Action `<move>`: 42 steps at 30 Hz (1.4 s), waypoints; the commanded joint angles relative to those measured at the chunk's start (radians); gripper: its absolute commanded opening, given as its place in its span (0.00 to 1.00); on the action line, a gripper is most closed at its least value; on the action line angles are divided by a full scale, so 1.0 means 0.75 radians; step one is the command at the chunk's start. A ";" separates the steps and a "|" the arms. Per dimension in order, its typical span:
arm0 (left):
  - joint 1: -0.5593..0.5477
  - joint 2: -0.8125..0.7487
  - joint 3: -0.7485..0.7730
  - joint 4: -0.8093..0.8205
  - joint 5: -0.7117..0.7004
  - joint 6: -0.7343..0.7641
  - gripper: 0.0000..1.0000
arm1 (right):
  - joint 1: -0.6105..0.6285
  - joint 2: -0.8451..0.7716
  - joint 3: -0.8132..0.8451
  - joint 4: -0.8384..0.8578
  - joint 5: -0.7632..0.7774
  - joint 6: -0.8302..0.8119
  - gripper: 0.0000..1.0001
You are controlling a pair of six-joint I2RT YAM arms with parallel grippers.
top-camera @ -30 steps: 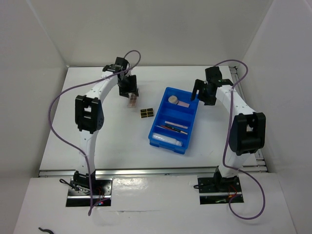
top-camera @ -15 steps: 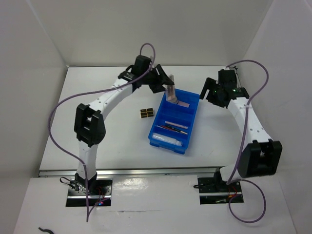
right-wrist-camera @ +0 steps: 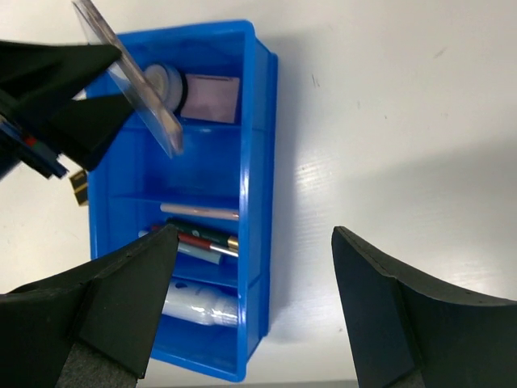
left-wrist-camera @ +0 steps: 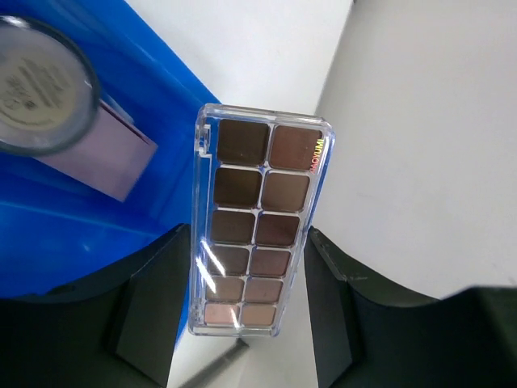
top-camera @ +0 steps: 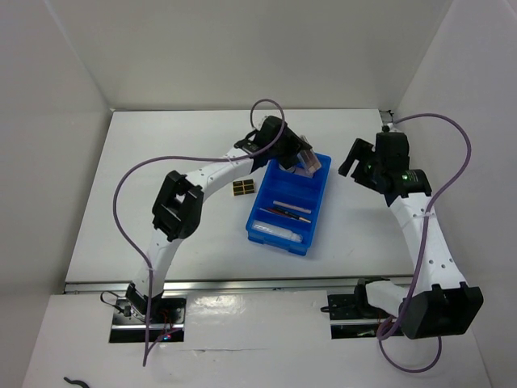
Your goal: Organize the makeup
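Held item: one clear-cased eyeshadow palette, two columns of brown pans, carried tilted over the far end of the blue divided bin.
Left end effector: clamped on the palette's two long edges, so the long axis runs straight out from the fingers.
Right end effector: spread wide with nothing in it, parked off the bin's right side.
Key relation: the far compartment sits right under the palette. The left arm is clearly nearer, so lowering and letting go is probably all that's needed.
Already binned: one round compact and one pink square compact in the far compartment. Some thin pencils are further toward the near end, count can't be told, and one clear tube is in the nearest compartment.
Left out: one black palette with gold squares on the worktop, just left of the bin.
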 commanded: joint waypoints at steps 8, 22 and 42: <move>-0.061 -0.030 0.000 0.040 -0.388 -0.223 0.02 | 0.001 -0.072 -0.013 -0.111 0.047 -0.023 0.84; -0.097 0.044 0.039 -0.050 -0.410 -0.217 0.79 | 0.013 -0.072 -0.026 -0.099 0.033 -0.035 0.84; -0.094 0.060 0.112 0.114 -0.353 0.027 0.85 | 0.013 0.010 -0.026 -0.049 -0.239 -0.107 0.80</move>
